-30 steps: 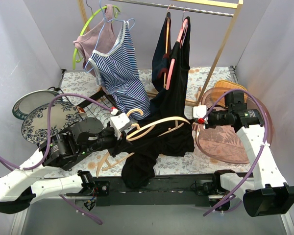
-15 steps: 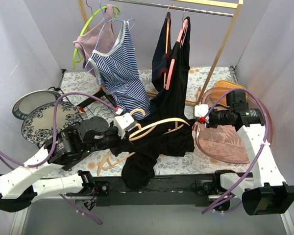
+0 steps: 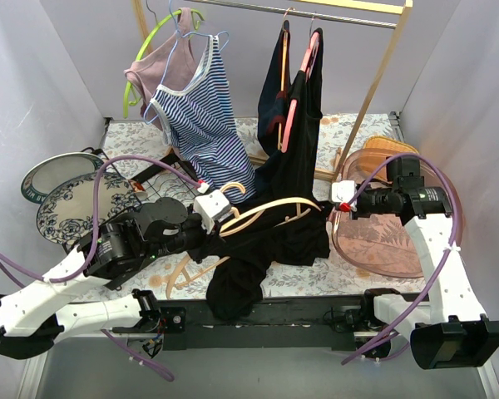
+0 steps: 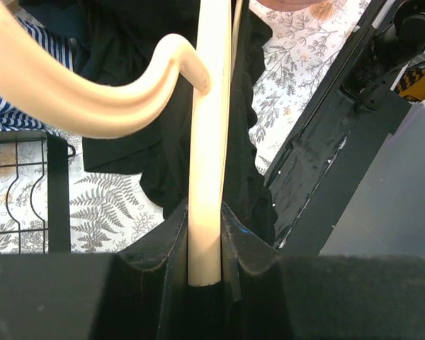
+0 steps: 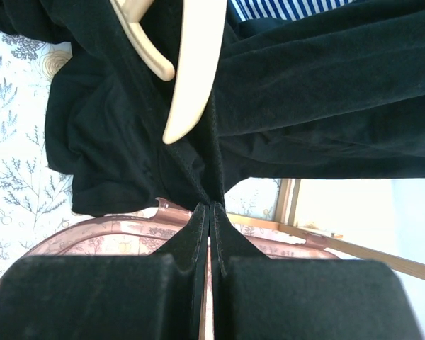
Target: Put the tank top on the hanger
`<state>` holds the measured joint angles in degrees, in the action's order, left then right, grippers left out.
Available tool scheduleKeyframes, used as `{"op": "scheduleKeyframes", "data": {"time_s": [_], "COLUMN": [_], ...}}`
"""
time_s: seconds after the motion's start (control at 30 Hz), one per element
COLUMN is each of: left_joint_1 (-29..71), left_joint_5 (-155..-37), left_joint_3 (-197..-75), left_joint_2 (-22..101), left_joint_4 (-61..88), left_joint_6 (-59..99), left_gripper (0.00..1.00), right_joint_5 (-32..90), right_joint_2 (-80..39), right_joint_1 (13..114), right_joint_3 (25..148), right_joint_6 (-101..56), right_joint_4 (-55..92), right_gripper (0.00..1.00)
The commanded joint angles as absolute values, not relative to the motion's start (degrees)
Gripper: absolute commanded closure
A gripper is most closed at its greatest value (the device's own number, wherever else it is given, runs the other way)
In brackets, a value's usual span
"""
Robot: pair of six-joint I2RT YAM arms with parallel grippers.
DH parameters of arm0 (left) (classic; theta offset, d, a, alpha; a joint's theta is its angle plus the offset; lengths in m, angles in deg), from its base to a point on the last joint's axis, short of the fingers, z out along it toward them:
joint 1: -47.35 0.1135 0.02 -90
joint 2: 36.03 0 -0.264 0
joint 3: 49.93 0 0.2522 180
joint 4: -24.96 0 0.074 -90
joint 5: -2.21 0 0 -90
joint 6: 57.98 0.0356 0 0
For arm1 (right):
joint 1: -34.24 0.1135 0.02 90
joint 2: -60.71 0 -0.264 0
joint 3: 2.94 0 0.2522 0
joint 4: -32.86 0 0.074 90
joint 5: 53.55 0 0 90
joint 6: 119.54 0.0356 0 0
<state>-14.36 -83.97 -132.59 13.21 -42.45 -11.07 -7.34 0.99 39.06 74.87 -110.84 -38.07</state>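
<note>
The cream hanger (image 3: 270, 211) is held tilted above the table, its hook (image 3: 229, 190) at the left. My left gripper (image 3: 209, 218) is shut on one hanger arm, which runs straight up between the jaws in the left wrist view (image 4: 210, 142). The black tank top (image 3: 270, 241) hangs bunched under the hanger and trails over the table's front edge. My right gripper (image 3: 336, 199) is shut on a fold of the tank top (image 5: 304, 106) just beyond the tip of the hanger's other arm (image 5: 193, 78). In that view the jaws (image 5: 210, 207) pinch the fabric tight.
A pink see-through basket (image 3: 382, 241) sits under the right arm. Plates (image 3: 71, 208) and a wire rack (image 3: 162, 193) lie at the left. The hanger's pale bar (image 3: 183, 270) lies over the cloth. On the rail hang a striped top (image 3: 204, 125) and dark garments (image 3: 295, 108).
My left gripper has shifted the hanger slightly right and down. My right gripper has drawn the tank top's edge a little to the right. Both grips are unchanged.
</note>
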Motion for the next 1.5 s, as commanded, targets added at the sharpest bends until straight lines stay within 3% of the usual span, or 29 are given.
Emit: {"op": "scheduleKeyframes", "data": {"time_s": [0.0,0.3,0.47,0.8,0.9,0.93,0.97,1.03,1.07,1.17,1.47], "left_joint_1": [-14.08,-14.0,-14.0,-13.91,-13.91,-13.91,-13.91,-13.91,-13.91,-13.82,-13.82], "left_joint_5": [-78.3,-78.99,-86.9,-98.51,-98.86,-98.6,-98.16,-97.55,-97.11,-97.19,-102.02], "left_joint_3": [-133.13,-131.89,-131.19,-133.99,-136.36,-136.98,-137.51,-139.0,-139.36,-140.68,-146.03], "left_joint_2": [13.45,16.97,17.32,23.65,24.97,25.4,25.5,25.67,25.76,26.37,32.26], "left_joint_4": [-47.78,-46.81,-43.84,-36.36,-34.34,-33.64,-33.45,-33.71,-33.89,-34.51,-33.28], "left_joint_6": [-11.05,-9.2,-7.01,-4.28,-4.02,-3.84,-3.75,-3.49,-3.49,-3.31,-3.75], "left_gripper": [1.0,1.0,1.0,1.0,1.0,1.0,1.0,1.0,1.0,1.0,1.0], "right_joint_5": [-2.49,-3.28,-6.17,-25.08,-22.28,-20.96,-18.6,-16.82,-15.51,-18.2,-21.48], "right_joint_2": [2.44,3.76,3.06,-2.48,-1.26,-0.55,0.76,2.08,3.13,3.41,-1.68], "right_joint_1": [37.23,37.32,37.23,40.04,45.57,48.11,48.91,49.19,49.19,49.27,60.95], "right_joint_3": [76.29,77.35,79.72,91.85,90.8,89.58,89.13,89.21,89.39,90.7,95.46], "right_joint_6": [-113.48,-114.71,-110.94,-95.39,-91.17,-89.94,-87.4,-85.54,-84.23,-84.21,-76.05], "right_joint_4": [-39.96,-41.63,-38.83,-36.72,-35.75,-35.31,-34.35,-33.9,-34.16,-37.75,-40.49], "right_gripper": [0.99,0.99,0.99,0.99,0.8,0.7,0.53,0.4,0.26,0.12,0.12]}}
